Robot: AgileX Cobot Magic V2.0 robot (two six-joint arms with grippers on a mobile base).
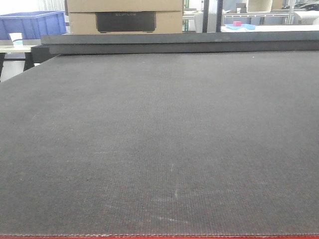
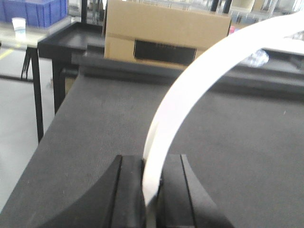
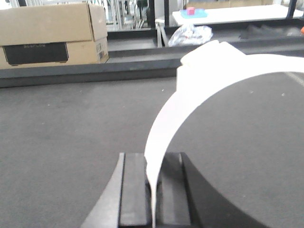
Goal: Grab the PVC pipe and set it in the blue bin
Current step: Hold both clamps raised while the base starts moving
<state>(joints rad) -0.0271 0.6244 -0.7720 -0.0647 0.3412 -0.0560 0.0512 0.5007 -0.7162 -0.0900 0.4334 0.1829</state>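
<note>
The dark woven worktop (image 1: 159, 149) fills the front view and lies under both wrist views. At its far edge, behind a raised dark ledge, stands a cardboard box (image 1: 124, 17) with a black panel on its face. Left of the box, on a pale side table off the worktop, sits the blue bin (image 1: 32, 25); we cannot tell what it contains. The white PVC pipe (image 2: 190, 80) rises as a curved band from the left gripper (image 2: 151, 190), whose jaws are nearly together and pinch its lower end, and it arcs up and to the right above the worktop, well apart from the bin. In the right wrist view a like white curve (image 3: 190, 95), with a thicker fitting at its top, is pinched in the same way by the right gripper (image 3: 153, 190); we cannot tell whether both views show one piece. Smaller items lie beyond: a crumpled plastic bag (image 3: 190, 34), a white cup (image 1: 16, 39) just in front of the bin, and a pink block (image 1: 237, 23) on a blue tray.
</note>
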